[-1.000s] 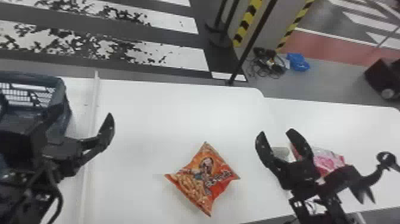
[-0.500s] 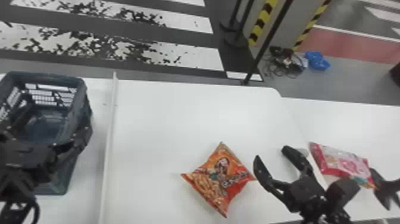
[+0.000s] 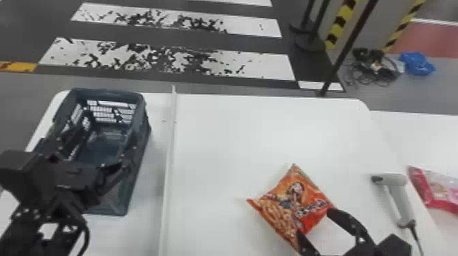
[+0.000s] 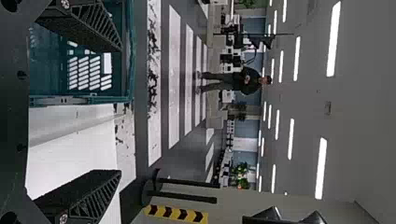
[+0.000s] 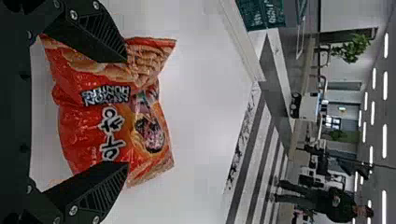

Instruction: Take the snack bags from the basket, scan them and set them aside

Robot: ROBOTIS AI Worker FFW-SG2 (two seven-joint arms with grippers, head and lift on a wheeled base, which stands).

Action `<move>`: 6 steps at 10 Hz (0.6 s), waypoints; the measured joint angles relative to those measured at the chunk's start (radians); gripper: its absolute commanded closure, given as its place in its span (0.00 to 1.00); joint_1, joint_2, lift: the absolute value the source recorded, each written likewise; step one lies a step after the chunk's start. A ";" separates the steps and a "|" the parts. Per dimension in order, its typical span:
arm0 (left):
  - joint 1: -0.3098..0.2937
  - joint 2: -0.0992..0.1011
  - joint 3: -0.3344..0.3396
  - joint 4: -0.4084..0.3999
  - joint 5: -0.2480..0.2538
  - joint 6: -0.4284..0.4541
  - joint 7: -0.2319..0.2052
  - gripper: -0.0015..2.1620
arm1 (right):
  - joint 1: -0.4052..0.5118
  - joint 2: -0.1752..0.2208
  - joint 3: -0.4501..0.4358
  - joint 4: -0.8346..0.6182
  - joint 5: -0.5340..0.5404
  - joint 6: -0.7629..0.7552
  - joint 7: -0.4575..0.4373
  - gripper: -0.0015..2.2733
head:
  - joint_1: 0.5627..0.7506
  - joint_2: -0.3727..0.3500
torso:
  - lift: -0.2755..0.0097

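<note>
The basket (image 3: 109,93) stood on the bench (image 3: 238,136), the visible part of its floor bare, with the left tool (image 3: 109,139) over it, fingers spread. The orange snack bag (image 3: 289,201) lay on the bench, one side between the parted fingers of the right tool (image 3: 314,223); contact could not be told.

Bright indoor light from overhead. Ceiling lights (image 4: 333,39) glare white in both wrist views; ceiling (image 4: 364,102) around them duller grey. White table (image 3: 238,143) bright in head view, soft pale sheen across middle. Faint, soft-edged shadow just beside basket (image 3: 109,92); basket's inside darker. Small shiny highlights on snack bag (image 5: 74,135).
</note>
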 measured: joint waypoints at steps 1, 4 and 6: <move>0.000 0.001 0.003 -0.002 0.007 0.000 -0.005 0.03 | 0.011 0.001 0.020 -0.011 0.036 0.013 -0.002 0.08 | 0.70 0.43 | 0.70; -0.008 0.004 0.010 0.002 0.025 0.003 -0.019 0.03 | 0.050 0.001 0.077 -0.090 0.118 0.125 -0.076 0.08 | 0.70 0.47 | 0.70; -0.017 0.004 0.008 0.010 0.031 0.007 -0.024 0.03 | 0.059 0.001 0.154 -0.106 0.210 0.188 -0.205 0.08 | 0.70 0.48 | 0.70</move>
